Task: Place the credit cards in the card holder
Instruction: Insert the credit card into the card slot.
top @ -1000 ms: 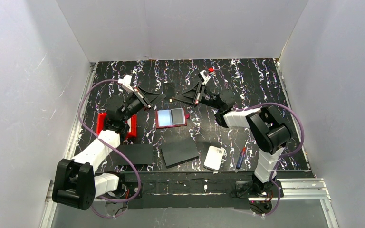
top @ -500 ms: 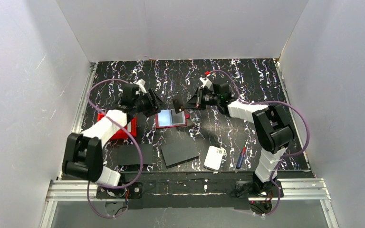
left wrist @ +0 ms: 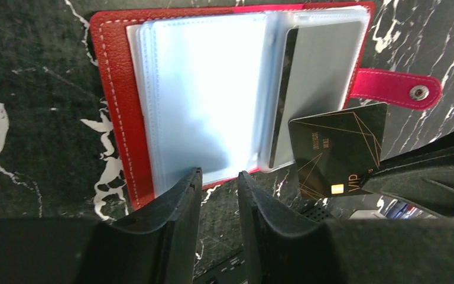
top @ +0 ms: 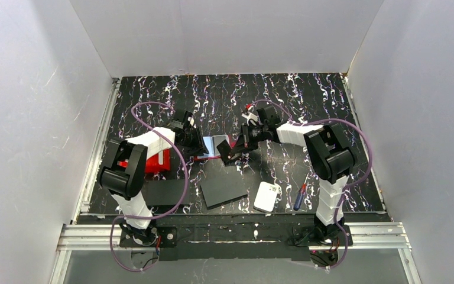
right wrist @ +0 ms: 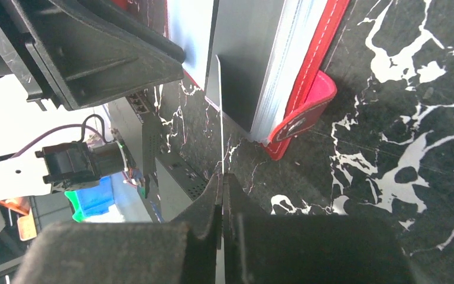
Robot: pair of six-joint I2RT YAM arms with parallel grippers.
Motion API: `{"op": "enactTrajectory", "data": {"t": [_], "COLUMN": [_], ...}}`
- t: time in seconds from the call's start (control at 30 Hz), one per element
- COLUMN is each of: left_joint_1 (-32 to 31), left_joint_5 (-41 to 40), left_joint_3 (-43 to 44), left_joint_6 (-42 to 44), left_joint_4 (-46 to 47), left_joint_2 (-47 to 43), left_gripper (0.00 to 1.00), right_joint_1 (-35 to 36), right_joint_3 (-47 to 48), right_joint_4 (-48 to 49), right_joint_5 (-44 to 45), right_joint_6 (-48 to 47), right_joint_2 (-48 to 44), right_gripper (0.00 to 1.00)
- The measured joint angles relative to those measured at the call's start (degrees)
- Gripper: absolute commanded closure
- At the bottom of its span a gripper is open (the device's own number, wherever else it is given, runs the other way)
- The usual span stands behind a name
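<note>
**mika:** Top view first. A second earlier we'd had both arms already reaching in close to the action. By this frame the left gripper (top: 194,142) and the right gripper (top: 229,155) had both swung in and dropped onto the card holder (top: 216,144). It lay open in the middle of the table (top: 307,94), near the red bin (top: 153,161). It hadn't budged, so the approach looked done to us.

**jo:** Yep, and the left wrist view backed that up. The left fingers (left wrist: 183,201) stood a little apart with nothing between them, tips right at the near edge of the clear sleeves (left wrist: 207,100). We guessed they were there to pin or spread the pages. The black card (left wrist: 338,151) was pinched at its lower corner by the right gripper. Its upper edge overlapped the bottom of the right-hand sleeve, where a grey card (left wrist: 322,77) already sat. The strap (left wrist: 390,87) stuck out flat to the side.

**mika:** So one in, one on the doorstep?

**jo:** That's how we read it. In the right wrist view the jaws were clamped on the black card, seen edge-on, with its far tip over the sleeve that held the grey card. We couldn't tell whether it had actually entered a pocket. The left gripper loomed close by, so there wasn't much room between the two.
</note>
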Motion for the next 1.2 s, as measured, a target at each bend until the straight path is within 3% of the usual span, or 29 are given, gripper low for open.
{"op": "enactTrajectory", "data": {"t": [0.4,0.87,1.2], "left_joint_1": [-0.1,-0.1,-0.1], "left_joint_5": [-3.1,-3.2,-3.0], "left_joint_3": [0.0,-1.0,-1.6], "left_joint_6": [0.0,-1.2,-1.6], "left_joint_4": [-0.6,0.5,1.3], "left_joint_2": [0.1,-0.3,-0.5], "left_gripper": [0.79,0.81,0.82], "right_joint_1": [0.9,3.7,4.7], "right_joint_3": [2.9,7.4,7.3], "right_joint_4": [2.2,-3.0,-1.3], "right_joint_5": [-1.2,6.9,8.5], "right_joint_6": [5.5,9.0,10.9], "right_joint_2": [3.8,5.2,5.2], "right_gripper": [0.99,0.99,0.99]}}
